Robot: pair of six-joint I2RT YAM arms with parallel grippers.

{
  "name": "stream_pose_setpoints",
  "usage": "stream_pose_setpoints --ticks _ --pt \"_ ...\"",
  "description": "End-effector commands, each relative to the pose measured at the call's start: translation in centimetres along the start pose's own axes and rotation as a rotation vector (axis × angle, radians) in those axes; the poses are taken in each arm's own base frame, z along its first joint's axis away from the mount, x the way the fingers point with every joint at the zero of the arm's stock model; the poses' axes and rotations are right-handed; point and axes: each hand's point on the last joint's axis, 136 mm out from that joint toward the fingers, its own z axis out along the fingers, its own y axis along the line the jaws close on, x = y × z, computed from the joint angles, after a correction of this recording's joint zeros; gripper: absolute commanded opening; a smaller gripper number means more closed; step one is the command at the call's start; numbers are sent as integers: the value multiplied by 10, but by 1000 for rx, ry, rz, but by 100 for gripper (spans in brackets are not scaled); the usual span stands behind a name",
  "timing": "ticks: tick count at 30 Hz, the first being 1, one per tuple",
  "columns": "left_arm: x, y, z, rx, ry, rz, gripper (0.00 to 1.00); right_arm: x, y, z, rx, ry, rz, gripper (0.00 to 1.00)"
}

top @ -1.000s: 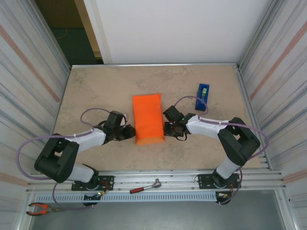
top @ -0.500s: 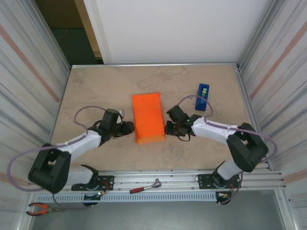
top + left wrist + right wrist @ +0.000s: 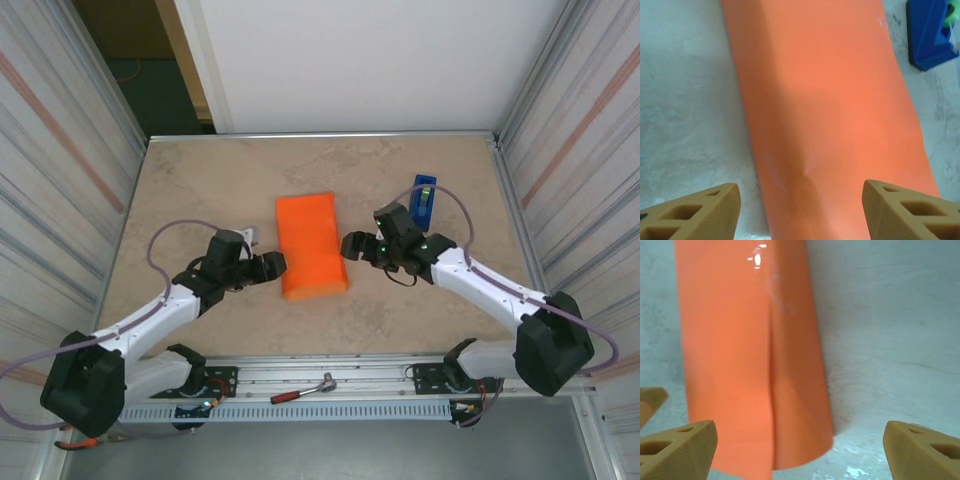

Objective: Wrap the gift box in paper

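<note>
**Both claws apart, flanking the orange parcel**

The left claw (image 3: 274, 264) stands with its fingers (image 3: 690, 215) spread wide and nothing clamped between them. Just ahead of its tips is the long left edge of the paper (image 3: 310, 245); whether they touch it cannot be told. In the left wrist view, the paper (image 3: 825, 100) runs away from the claw (image 3: 800, 215) as one smooth folded strip with a small crease near the tips.

The right claw (image 3: 350, 246) is spread wide too and holds nothing. It sits just beside the opposite long edge. Ahead of this claw (image 3: 800, 452), the paper (image 3: 745, 340) shows a lengthwise seam and a rounded, curled corner at one end. The gift box is hidden under the wrapping.

Outward from the left claw, on its outer side, the table (image 3: 200, 190) lies bare as far as the side wall. Past the parcel's far, square-cornered end, bare table reaches the back wall. On the right claw's outer side, a blue tape dispenser (image 3: 423, 200) stands close to the arm, which narrows the room there. Behind both claws, on the near rail, lies a wrench (image 3: 300, 390).
</note>
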Motion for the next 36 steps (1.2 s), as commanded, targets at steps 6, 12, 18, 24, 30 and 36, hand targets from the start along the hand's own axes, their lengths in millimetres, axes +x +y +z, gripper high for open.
stream_pose_setpoints --ticks 6,12,18,24,30,36 --pt "5 4 9 -142 -19 163 67 27 6 42 54 98 -86 87" --pt "16 15 26 -213 -8 218 68 45 -18 69 127 137 -69 84" --pt "23 31 38 -287 -16 225 69 40 -12 66 122 131 -81 83" --pt "20 35 44 -303 -29 226 69 38 -11 69 124 123 -84 82" --pt "21 38 49 -314 -29 222 69 42 -22 90 163 131 -71 76" --pt "22 41 53 -327 -42 205 68 40 -27 101 181 120 -61 62"
